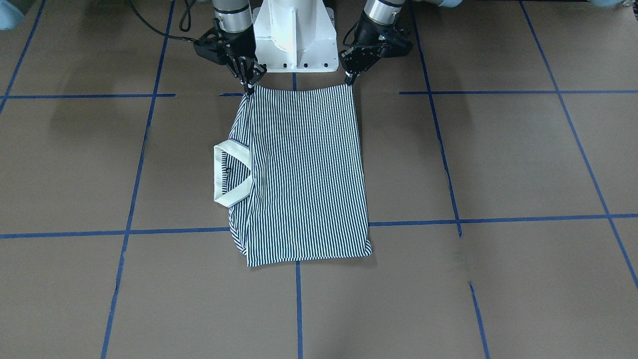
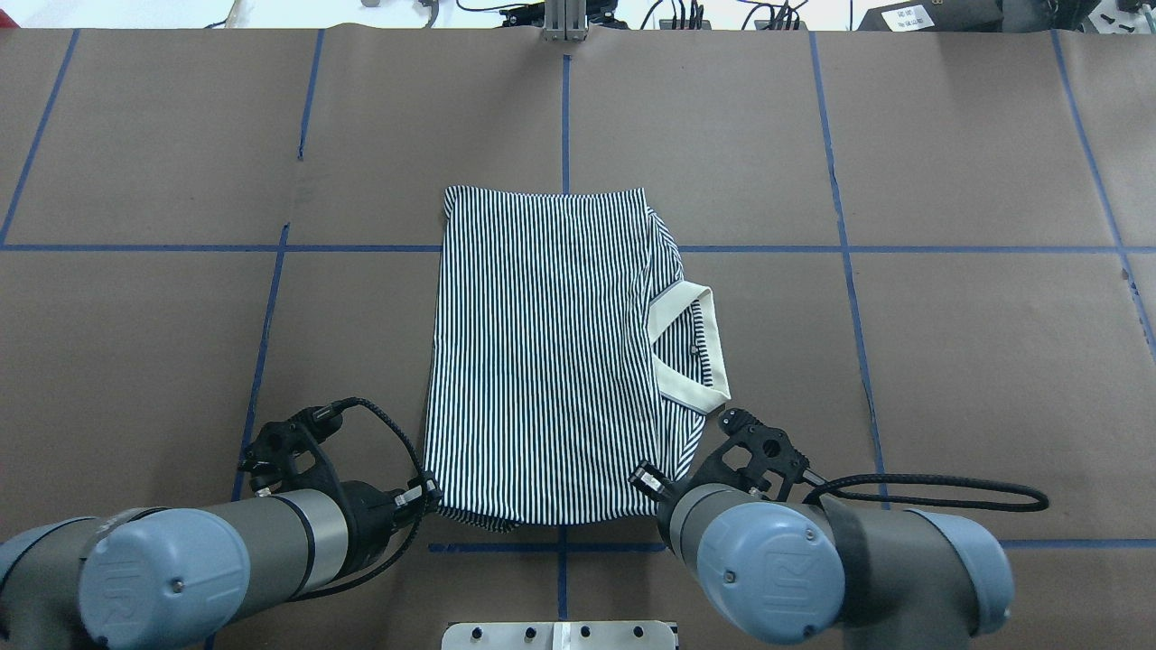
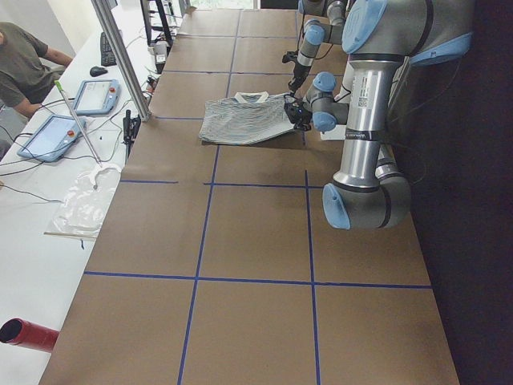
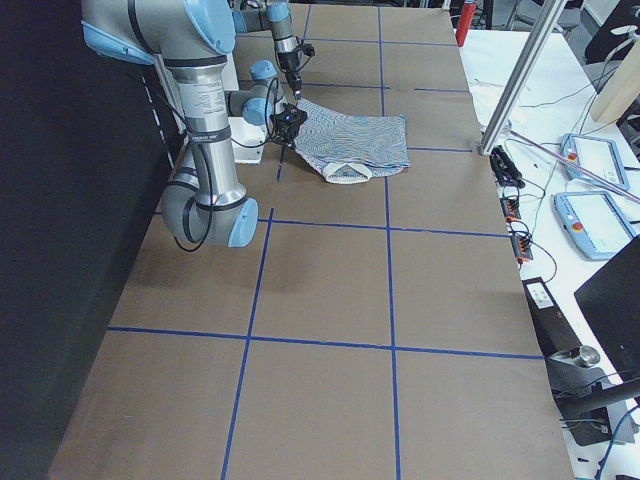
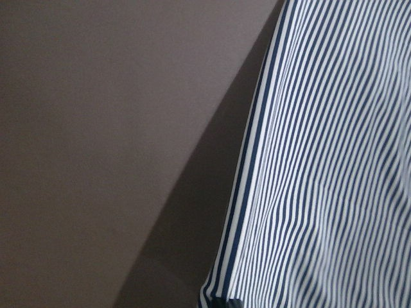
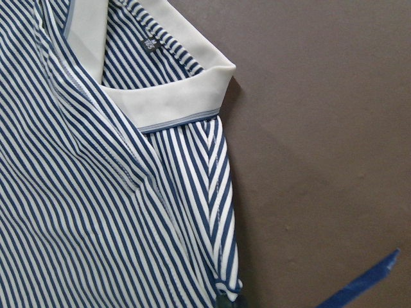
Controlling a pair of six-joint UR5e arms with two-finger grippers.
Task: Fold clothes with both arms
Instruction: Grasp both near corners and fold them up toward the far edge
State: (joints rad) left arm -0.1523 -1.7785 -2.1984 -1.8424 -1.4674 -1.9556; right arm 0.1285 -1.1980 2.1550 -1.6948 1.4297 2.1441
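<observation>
The striped polo shirt (image 1: 304, 174) lies folded into a rectangle on the brown table, its cream collar (image 1: 222, 174) sticking out on the robot's right side. Its edge nearest the robot is stretched straight between the two grippers. My right gripper (image 1: 249, 86) is shut on that edge's corner by the collar side. My left gripper (image 1: 350, 80) is shut on the other corner. The overhead view shows the shirt (image 2: 542, 361) with both wrists over its near corners. The left wrist view shows the shirt's striped side edge (image 5: 321, 179); the right wrist view shows the collar (image 6: 173, 96).
The white pedestal base (image 1: 294, 35) stands just behind the grippers. Blue tape lines (image 1: 498, 219) grid the brown table. In the left side view an operator (image 3: 20, 64), tablets (image 3: 52, 136) and a metal post (image 3: 124, 60) are beyond the far edge.
</observation>
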